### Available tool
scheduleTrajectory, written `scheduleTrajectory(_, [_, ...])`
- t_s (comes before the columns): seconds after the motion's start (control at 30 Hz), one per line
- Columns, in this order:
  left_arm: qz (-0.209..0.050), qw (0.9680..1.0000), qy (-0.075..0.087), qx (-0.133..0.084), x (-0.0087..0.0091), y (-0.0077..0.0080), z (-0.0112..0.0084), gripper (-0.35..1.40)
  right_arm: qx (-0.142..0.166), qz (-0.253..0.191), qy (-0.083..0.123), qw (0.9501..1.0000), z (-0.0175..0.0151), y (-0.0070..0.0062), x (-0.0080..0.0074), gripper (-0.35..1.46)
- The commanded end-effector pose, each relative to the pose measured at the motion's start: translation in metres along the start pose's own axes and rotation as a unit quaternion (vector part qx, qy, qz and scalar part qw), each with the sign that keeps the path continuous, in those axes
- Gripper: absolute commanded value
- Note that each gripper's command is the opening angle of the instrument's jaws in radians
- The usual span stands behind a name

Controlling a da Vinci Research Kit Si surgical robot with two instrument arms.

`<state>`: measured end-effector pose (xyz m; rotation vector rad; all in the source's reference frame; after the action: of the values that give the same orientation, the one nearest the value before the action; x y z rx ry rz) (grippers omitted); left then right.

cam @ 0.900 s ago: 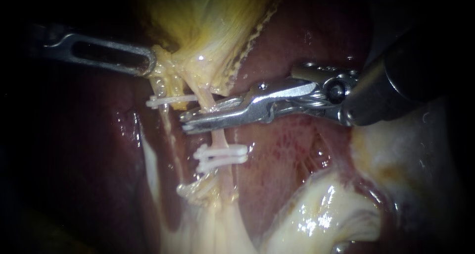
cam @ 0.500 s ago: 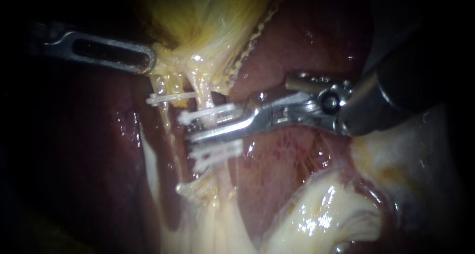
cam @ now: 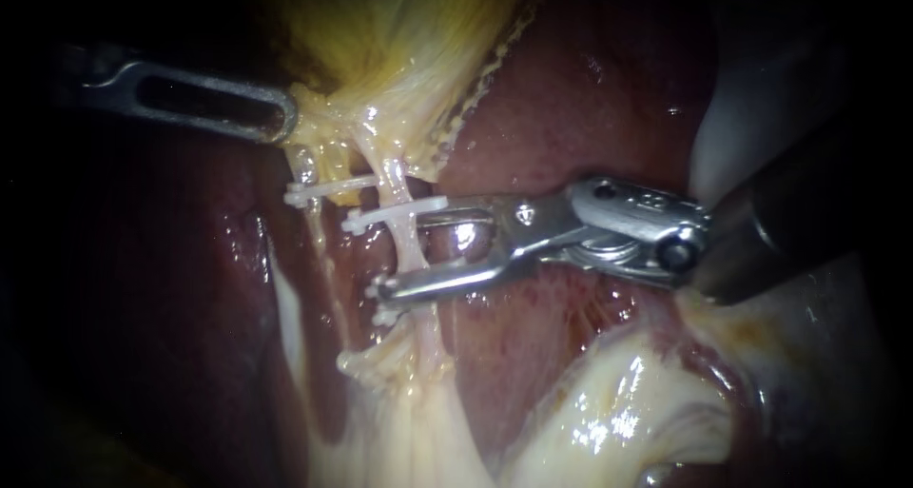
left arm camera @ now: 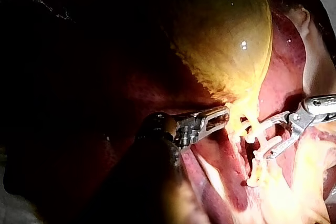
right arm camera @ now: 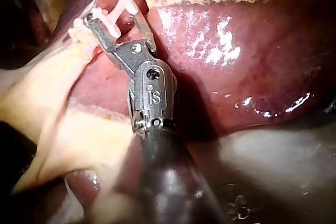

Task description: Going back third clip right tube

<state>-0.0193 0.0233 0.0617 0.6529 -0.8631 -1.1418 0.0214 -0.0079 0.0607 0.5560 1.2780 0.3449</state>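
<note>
Our right tool [cam: 404, 250] stands open astride the right tube [cam: 393, 176], upper jaw beside the white clip [cam: 395, 212] seated across it, lower jaw over the lower clips [cam: 380, 315] further down. We judge that clip placed and the backing-off in hand: the next move calls for a straight draw along the shaft, jaws wide, catching neither clip nor tube. Wet, glistening liver [cam: 571, 98] lies all around, with scant room between the clips.

Slotted silver left instrument [cam: 288, 117], dark-shafted right instrument [cam: 404, 250]
</note>
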Motion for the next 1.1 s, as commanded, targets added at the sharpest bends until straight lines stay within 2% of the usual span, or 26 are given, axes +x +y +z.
scheduleTrajectory(0.03, [-0.002,1.0000,0.000,0.000,0.0000,0.0000,-0.0001,-0.35,-0.002,-0.014,-0.007,0.9999,-0.0005,-0.0002,0.0002,0.50])
scheduleTrajectory(0.17, [-0.001,1.0000,0.000,0.000,0.0000,0.0001,-0.0002,-0.35,-0.010,-0.070,-0.019,0.9973,-0.0034,-0.0009,0.0011,0.50])
scheduleTrajectory(0.27, [-0.001,1.0000,0.000,0.000,0.0000,0.0002,-0.0002,-0.35,-0.015,-0.101,-0.020,0.9946,-0.0055,-0.0012,0.0017,0.50])
scheduleTrajectory(0.47, [-0.001,1.0000,0.000,0.000,0.0000,0.0003,-0.0002,-0.35,-0.028,-0.139,-0.023,0.9897,-0.0091,-0.0023,0.0019,0.50])
scheduleTrajectory(0.7, [-0.003,1.0000,0.001,0.001,0.0001,0.0005,-0.0001,-0.35,-0.049,-0.139,-0.050,0.9878,-0.0112,-0.0037,0.0018,0.50])
scheduleTrajectory(0.93, [-0.002,1.0000,-0.002,-0.003,0.0005,0.0006,0.0007,-0.35,-0.056,-0.139,-0.050,0.9875,-0.0120,-0.0043,0.0022,0.50])
scheduleTrajectory(1.1, [0.000,1.0000,0.000,0.001,0.0012,0.0004,0.0029,-0.35,-0.056,-0.139,-0.050,0.9875,-0.0121,-0.0047,0.0023,0.50])
